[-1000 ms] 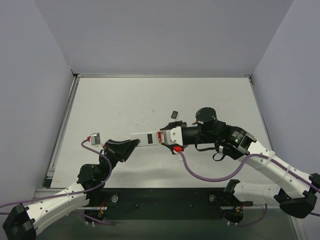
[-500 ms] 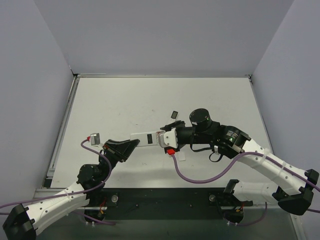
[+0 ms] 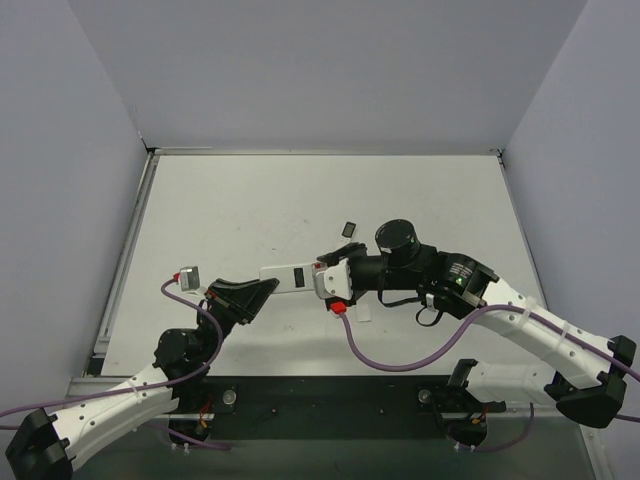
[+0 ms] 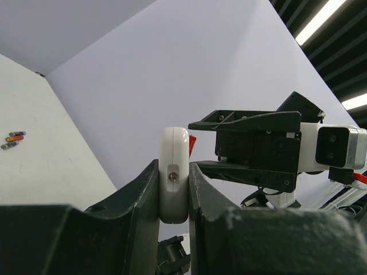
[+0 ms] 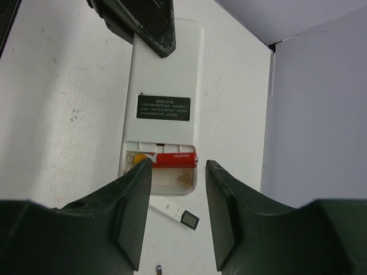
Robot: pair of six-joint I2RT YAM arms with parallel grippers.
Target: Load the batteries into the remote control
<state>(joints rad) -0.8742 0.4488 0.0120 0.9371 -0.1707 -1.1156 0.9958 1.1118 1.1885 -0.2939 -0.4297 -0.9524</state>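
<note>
Over the white table (image 3: 220, 200), right gripper (image 5: 178, 167) has slid left, fingers (image 5: 132, 206) apart astride red cylindrical battery (image 5: 172, 158) in short white plastic remote control (image 5: 166, 74) pinched by left gripper (image 4: 174, 172).

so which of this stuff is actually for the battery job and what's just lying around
For the job: remote control, red battery partly in it, spare batteries.
Lying about: slim white remote with a screen, small dark piece.
</note>
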